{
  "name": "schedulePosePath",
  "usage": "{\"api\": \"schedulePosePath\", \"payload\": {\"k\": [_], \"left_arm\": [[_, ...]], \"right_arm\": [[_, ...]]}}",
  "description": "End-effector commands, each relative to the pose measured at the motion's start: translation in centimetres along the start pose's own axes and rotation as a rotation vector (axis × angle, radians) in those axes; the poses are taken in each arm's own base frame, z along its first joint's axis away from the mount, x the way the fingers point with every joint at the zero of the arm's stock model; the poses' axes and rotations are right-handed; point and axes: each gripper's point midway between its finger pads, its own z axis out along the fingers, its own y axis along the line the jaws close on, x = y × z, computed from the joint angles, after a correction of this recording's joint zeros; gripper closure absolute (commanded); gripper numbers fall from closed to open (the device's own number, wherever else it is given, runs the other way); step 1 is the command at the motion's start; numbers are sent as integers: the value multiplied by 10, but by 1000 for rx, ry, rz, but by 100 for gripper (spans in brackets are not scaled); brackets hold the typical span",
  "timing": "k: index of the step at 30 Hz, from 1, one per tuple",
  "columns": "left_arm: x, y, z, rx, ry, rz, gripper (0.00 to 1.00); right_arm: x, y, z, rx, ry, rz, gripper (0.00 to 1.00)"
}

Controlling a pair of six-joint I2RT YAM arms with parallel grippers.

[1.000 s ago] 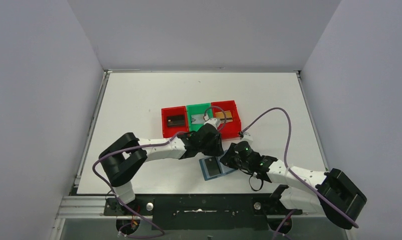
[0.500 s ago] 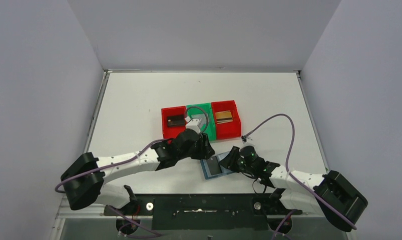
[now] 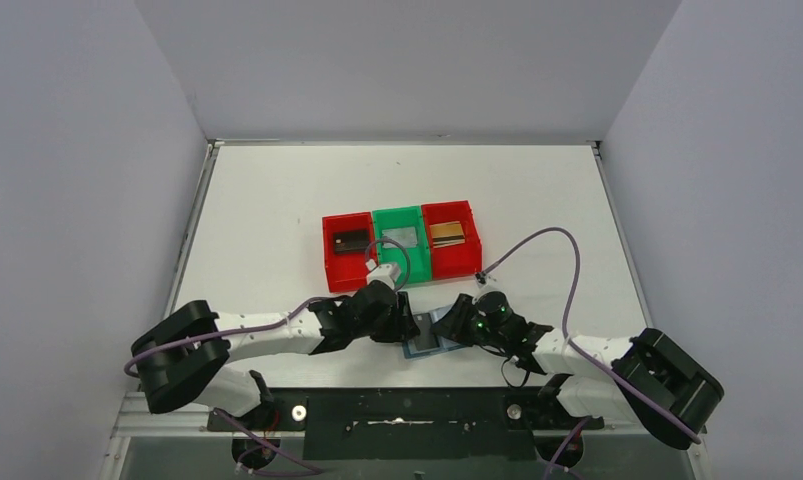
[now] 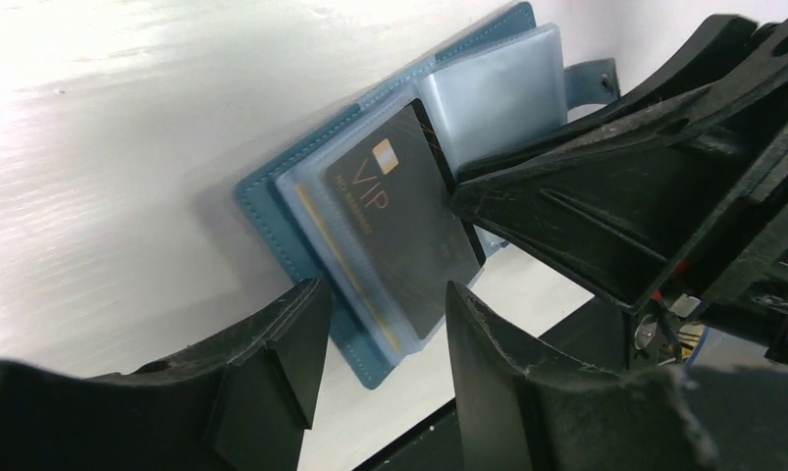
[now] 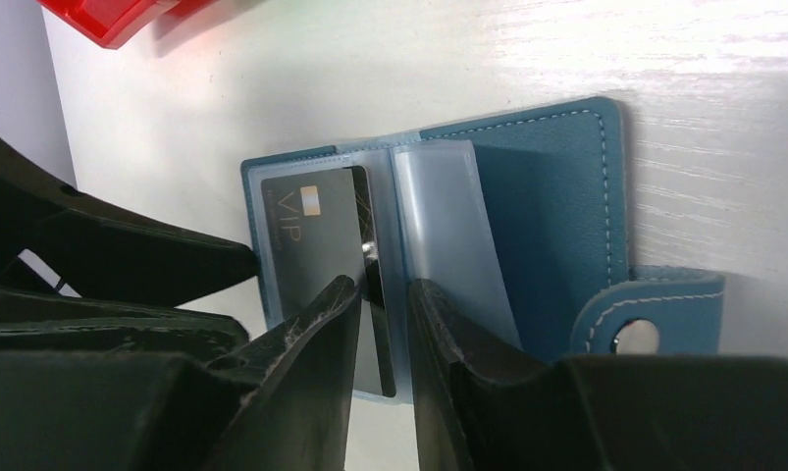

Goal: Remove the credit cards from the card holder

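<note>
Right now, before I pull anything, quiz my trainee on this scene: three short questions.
1. True or false: the card holder is folded shut.
2. What word is printed on the black card in its sleeve?
3. Which bin holds the gold-brown card? A, left red bin; B, green bin; C, right red bin.
Key: 1 false, it lies open; 2 VIP; 3 C.

Grained teal leather-look card holder (image 5: 556,196), cloudy plastic sleeves (image 5: 448,226), glossy black credit card (image 5: 311,245)
</note>
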Motion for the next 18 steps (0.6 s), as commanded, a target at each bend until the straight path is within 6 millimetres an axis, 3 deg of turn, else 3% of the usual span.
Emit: {"api": "schedulePosePath", "payload": {"k": [1,2,7,18], "left_arm": [[-9,-31,9,87,-20,-10,56],[-13,-36,11,89,-26,-8,57],[-14,-23,15,17,-35,7,62],[-2,-2,24,-56,2,47,71]], "right_arm": [[-2,3,2,-24,-11,15,75],[-2,3,2,-27,-13,20,77],[4,11,0,-88,-1,62,79],[5,17,2,-110,3,73,83]]}}
